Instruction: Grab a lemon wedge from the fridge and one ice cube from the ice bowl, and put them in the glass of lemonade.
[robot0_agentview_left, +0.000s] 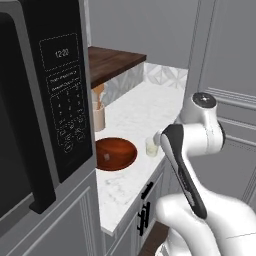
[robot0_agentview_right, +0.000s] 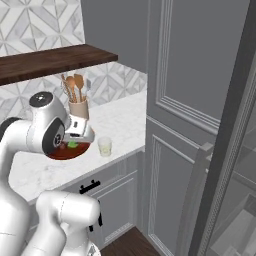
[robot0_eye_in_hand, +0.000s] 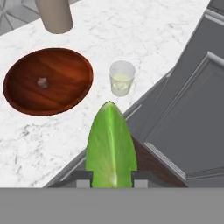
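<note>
White marble surface holds the ice bowl with the ice cube inside, just beside the glass of lemonade. My fingers squeeze the lemon wedge above the surface edge.

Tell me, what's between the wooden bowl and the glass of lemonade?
Nothing: in the hand view, just bare marble counter separates the bowl and the glass.
</note>
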